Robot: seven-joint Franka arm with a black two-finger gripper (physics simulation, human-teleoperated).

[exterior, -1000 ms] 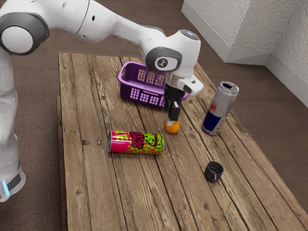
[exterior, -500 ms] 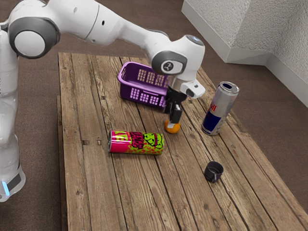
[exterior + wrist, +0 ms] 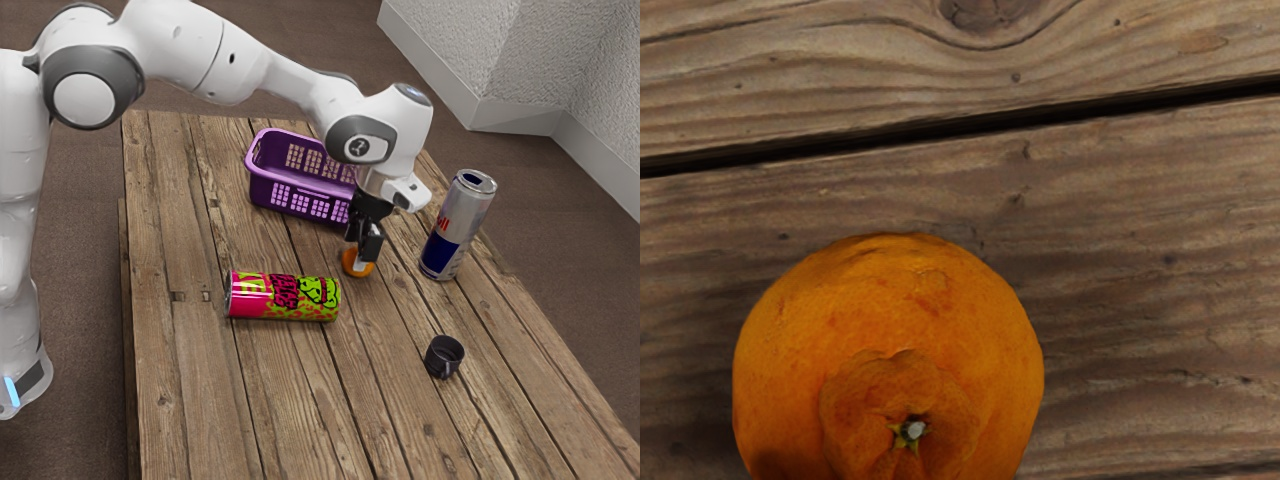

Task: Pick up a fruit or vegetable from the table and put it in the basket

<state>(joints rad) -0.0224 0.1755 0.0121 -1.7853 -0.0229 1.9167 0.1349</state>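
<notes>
The orange (image 3: 354, 269) rests on the wooden table, partly covered by my black gripper (image 3: 359, 256) in the exterior view. My hand is low over the fruit, its fingers open and reaching down around the orange's upper part. Seen from the wrist, the orange (image 3: 890, 340) lies just under the hand, its stem end facing the camera. The purple basket (image 3: 300, 200) stands behind the gripper, toward the table's far end, with part of its rim hidden by the arm.
A colourful can (image 3: 284, 297) lies on its side toward the exterior view's left. A silver and blue can (image 3: 458, 225) stands upright toward that view's right. A small black cup (image 3: 444, 357) sits nearer the exterior camera on the table (image 3: 290, 420).
My hand has moved down and slightly toward the exterior view's right, so the fingers cover more of the orange. The orange has stayed in place.
</notes>
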